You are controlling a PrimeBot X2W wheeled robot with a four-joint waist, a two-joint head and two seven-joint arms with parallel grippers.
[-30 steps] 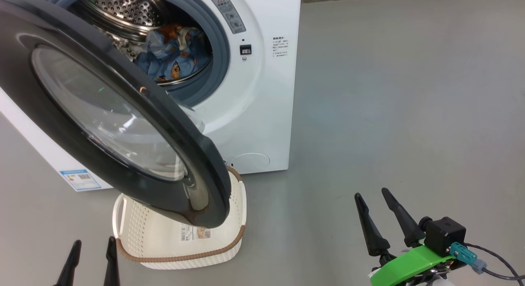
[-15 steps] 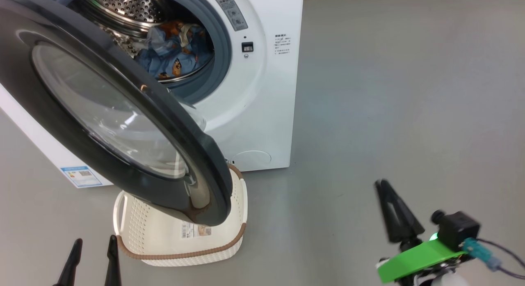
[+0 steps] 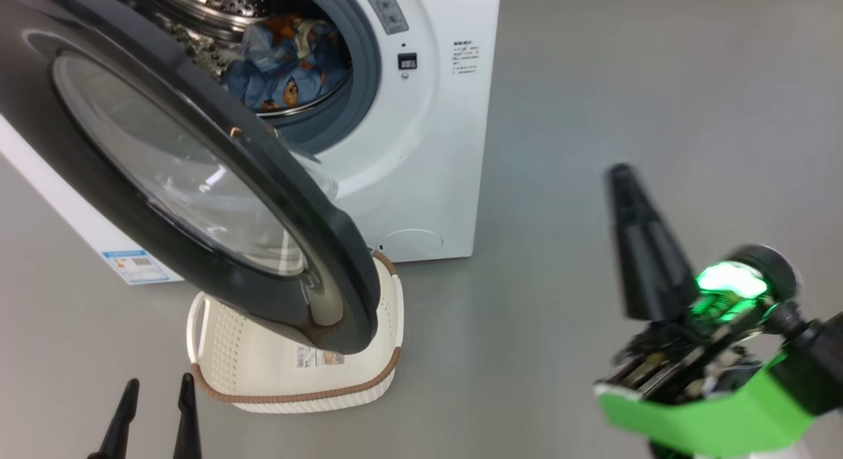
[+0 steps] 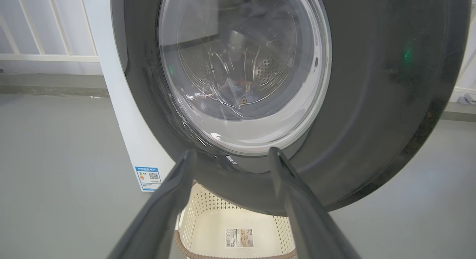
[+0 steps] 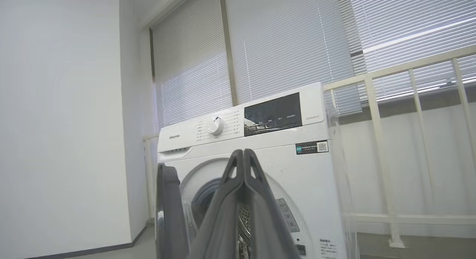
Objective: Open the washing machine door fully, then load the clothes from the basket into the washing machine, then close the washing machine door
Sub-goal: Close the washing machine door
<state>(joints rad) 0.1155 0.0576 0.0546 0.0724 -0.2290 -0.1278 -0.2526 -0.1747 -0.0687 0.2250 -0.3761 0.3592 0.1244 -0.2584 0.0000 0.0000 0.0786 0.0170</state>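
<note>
Head view: left pincer [image 3: 159, 381] is idling apart at 7 o'clock. Next, washing machine door [image 3: 342, 248] is hanging open over the basket [image 3: 296, 398]. It is likely stiff, heavy and slippery, so pushing its rim seems best. At 12, clothes [image 3: 283, 70] are lying inside the washing machine [image 3: 428, 149]. At 4, right pincer [image 3: 622, 182] is pressing together, empty.

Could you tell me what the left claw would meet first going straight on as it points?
Probably the washing machine door, at its lower black rim; the left claw aims there, though depth is unclear.
</note>
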